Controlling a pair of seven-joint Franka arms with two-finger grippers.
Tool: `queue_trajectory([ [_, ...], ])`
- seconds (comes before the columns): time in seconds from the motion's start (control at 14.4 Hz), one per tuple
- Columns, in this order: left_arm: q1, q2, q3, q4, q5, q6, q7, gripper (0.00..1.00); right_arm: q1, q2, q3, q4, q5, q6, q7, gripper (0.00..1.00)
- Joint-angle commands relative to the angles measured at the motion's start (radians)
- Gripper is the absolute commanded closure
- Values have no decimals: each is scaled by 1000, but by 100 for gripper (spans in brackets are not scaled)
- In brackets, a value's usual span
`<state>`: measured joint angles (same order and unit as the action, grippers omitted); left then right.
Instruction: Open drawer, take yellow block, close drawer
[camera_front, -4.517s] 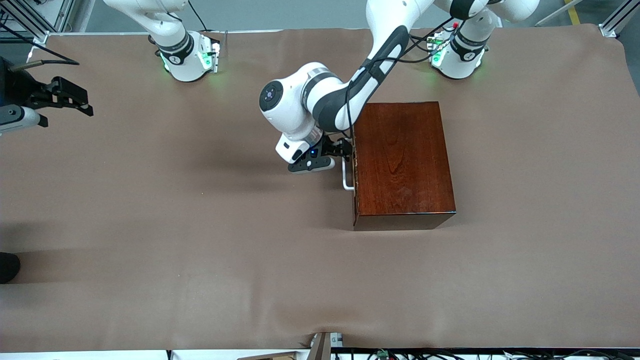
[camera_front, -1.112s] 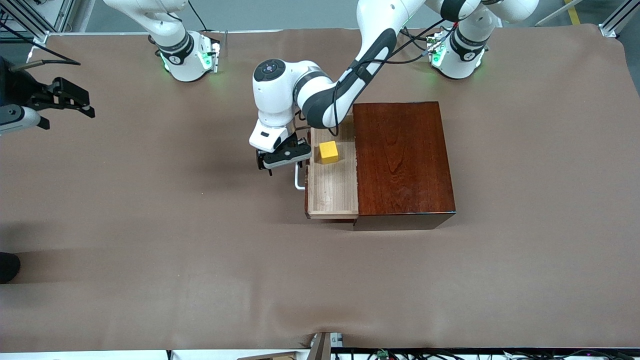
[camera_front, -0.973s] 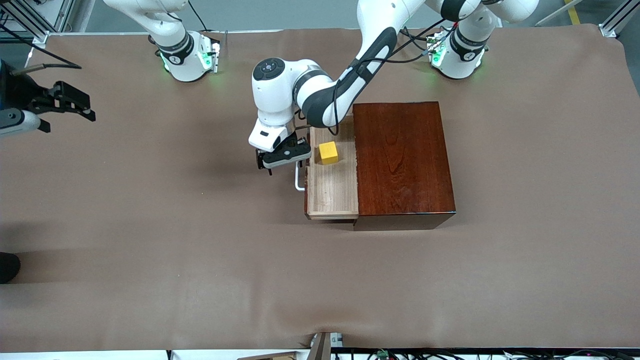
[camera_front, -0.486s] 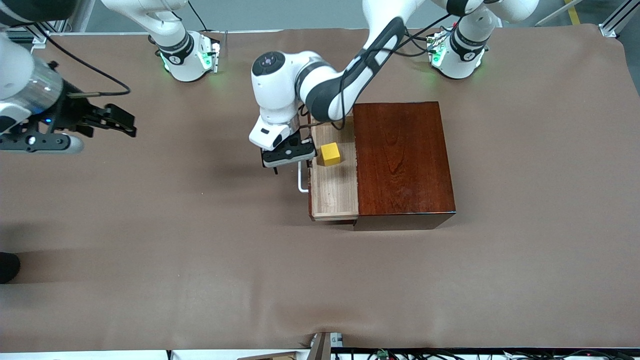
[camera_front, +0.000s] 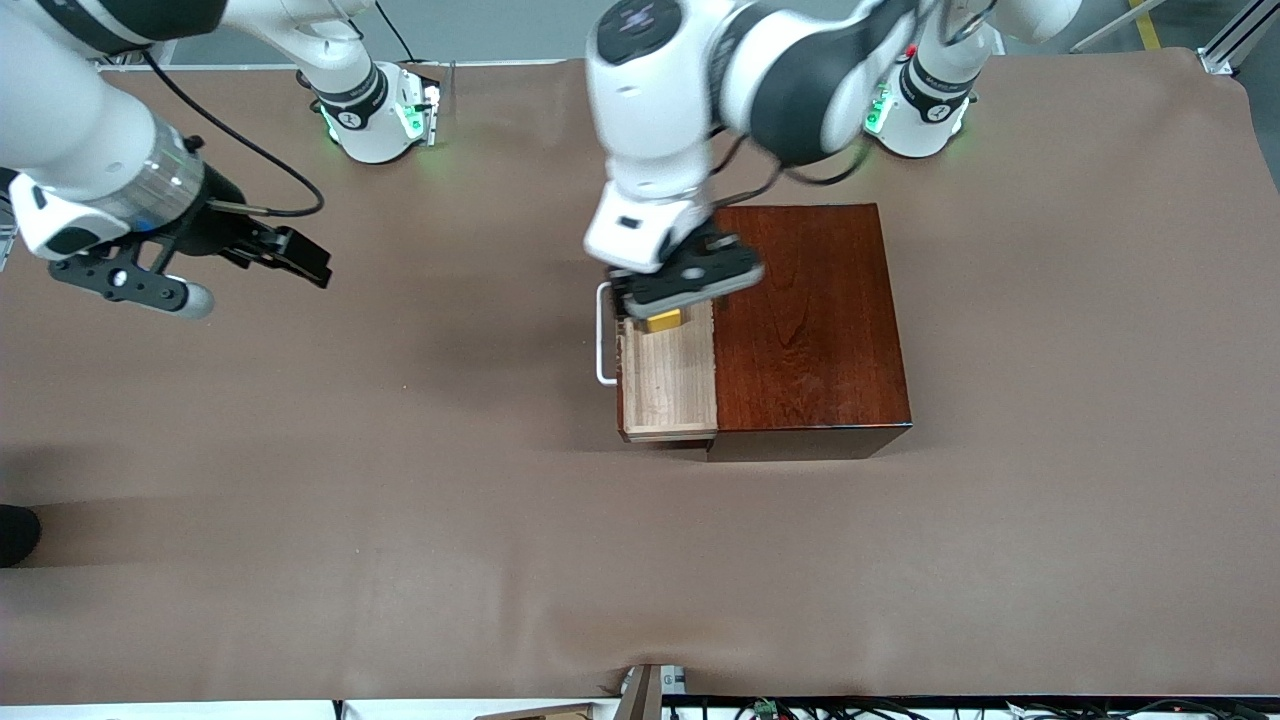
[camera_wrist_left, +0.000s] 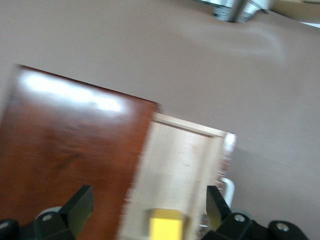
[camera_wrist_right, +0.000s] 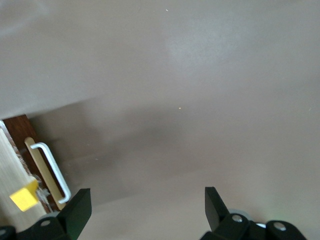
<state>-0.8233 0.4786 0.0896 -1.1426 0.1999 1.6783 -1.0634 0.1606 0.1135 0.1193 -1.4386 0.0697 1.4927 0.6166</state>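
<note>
Two hands, both spread: left hand (camera_front: 668, 296) above yellow block (camera_front: 662, 321) in open drawer (camera_front: 668, 378); right hand (camera_front: 290, 255) over bare tabletop (camera_front: 400, 520).

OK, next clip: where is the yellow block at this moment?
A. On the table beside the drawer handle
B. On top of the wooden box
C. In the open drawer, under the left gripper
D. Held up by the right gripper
C. The yellow block sits on the pale floor of the open drawer, with the open left gripper over it and not yet closed on it.
</note>
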Motion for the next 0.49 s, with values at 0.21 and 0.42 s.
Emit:
queue_trajectory([
  [0.21, 162, -150, -10, -74, -23, -146, 254, 0, 120, 57, -6, 1, 15, 69, 260, 0],
  [0.42, 268, -256, -10, -156, -71, -155, 388, 0, 178, 92, -6, 1, 15, 115, 421, 0],
])
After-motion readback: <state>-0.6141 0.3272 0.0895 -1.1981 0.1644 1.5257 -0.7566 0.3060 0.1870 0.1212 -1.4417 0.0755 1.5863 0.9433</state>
